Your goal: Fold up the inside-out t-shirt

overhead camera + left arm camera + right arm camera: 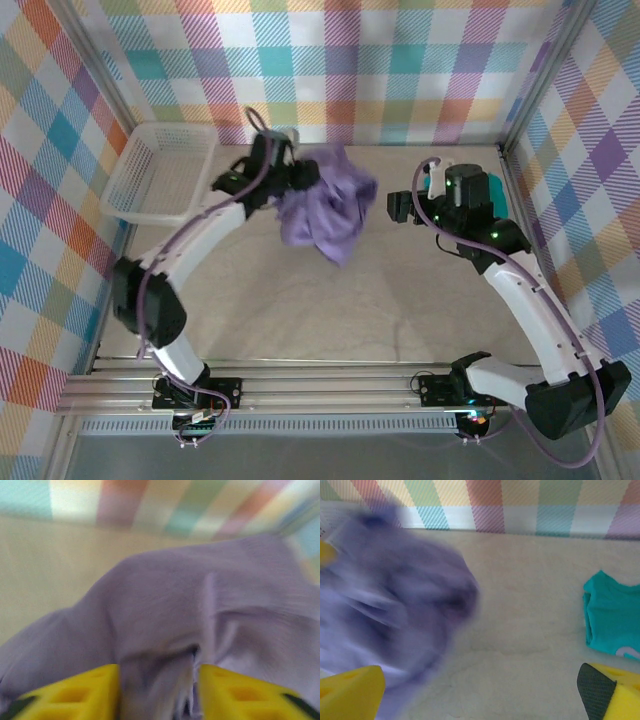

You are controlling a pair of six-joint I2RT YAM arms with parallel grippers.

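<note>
Your left gripper (pixel 300 180) sits upper centre of the overhead view, right against the purple t-shirt (pixel 325 210). In the left wrist view your left gripper (pixel 159 692) has its yellow fingers (pixel 75 695) apart at the bottom edge, with purple cloth filling the gap between them. You cannot tell whether that cloth is pinched or loose. The t-shirt (pixel 200 595) covers most of that frame, wrinkled and blurred.

From overhead the t-shirt is a crumpled bunch, just right of the left gripper, above the centre of the surface (pixel 330 310). Whether it touches the surface there you cannot tell.

Your right gripper (pixel 397 207) is centre right in the overhead view, near the bunch but not touching it. In the right wrist view your right gripper (pixel 480 692) is spread wide, one finger in each bottom corner, nothing between them. The t-shirt (pixel 395 595) is a purple smear on the left half of that frame. A small teal garment (pixel 610 617) lies flat on the surface at the right edge, well apart from the t-shirt.

A white basket (pixel 125 175) sits upper left overhead, beside the left arm.
</note>
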